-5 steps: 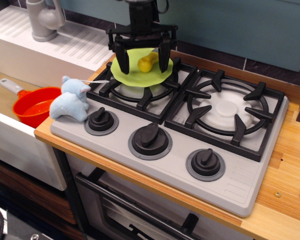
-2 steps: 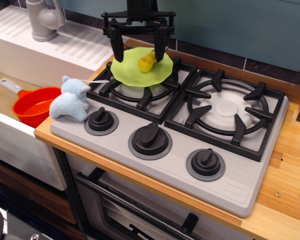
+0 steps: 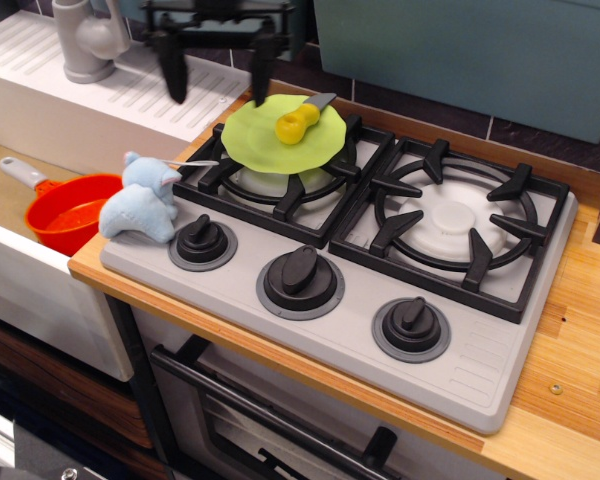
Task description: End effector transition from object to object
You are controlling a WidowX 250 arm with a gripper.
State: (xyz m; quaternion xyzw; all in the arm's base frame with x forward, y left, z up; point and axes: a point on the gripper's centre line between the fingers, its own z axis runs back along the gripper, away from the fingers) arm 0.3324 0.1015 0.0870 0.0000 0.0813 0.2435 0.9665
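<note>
Observation.image shows the end effector [image 3: 218, 72] lifted up and left off the green plate [image 3: 270, 140], fingers spread (empty). It looks mid-transit toward another object.

Green plate [image 3: 270, 140], black end effector [image 3: 218, 62]

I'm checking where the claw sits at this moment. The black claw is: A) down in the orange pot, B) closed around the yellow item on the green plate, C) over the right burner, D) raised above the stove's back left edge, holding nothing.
D: the black claw hangs open and empty above and left of the green plate, while the yellow item lies untouched on that plate.
</note>
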